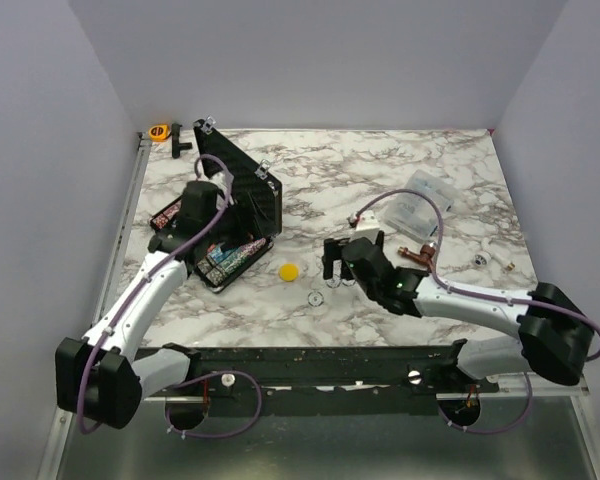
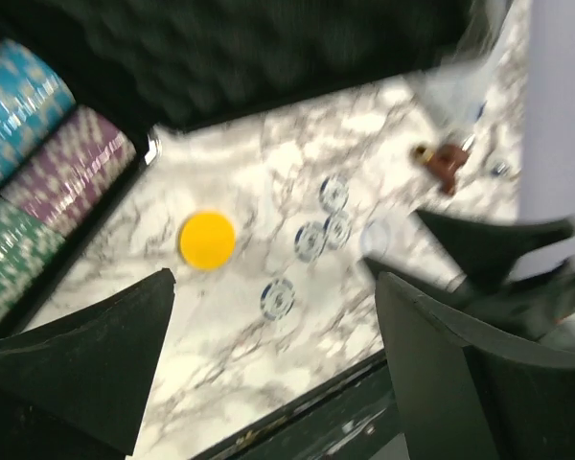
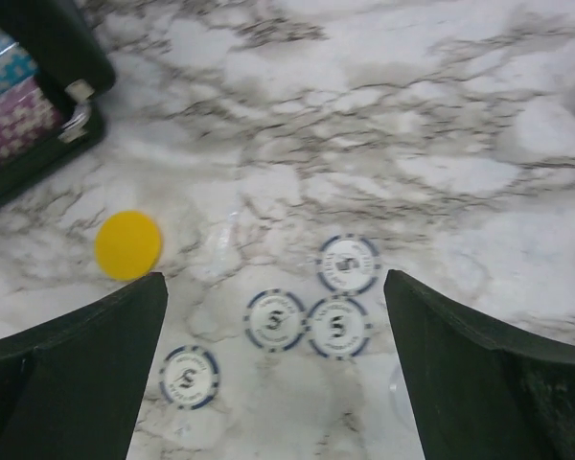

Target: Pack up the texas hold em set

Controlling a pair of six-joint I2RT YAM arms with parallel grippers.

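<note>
Marble surface holds four blue-and-white chips right under the right hand, which is wide open and holds nothing. At ten o'clock from them lies a yellow disc. Farther at ten o'clock stands the open black case with chip rows. By it, the left hand hangs open and empty.

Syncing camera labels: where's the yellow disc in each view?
Top external: yellow disc sits left of centre, just right of the open black case.
Left wrist: left of centre.
Right wrist: left side, mid-height.
Shared landmark: the case's chip rows, left of the disc in every view.
</note>
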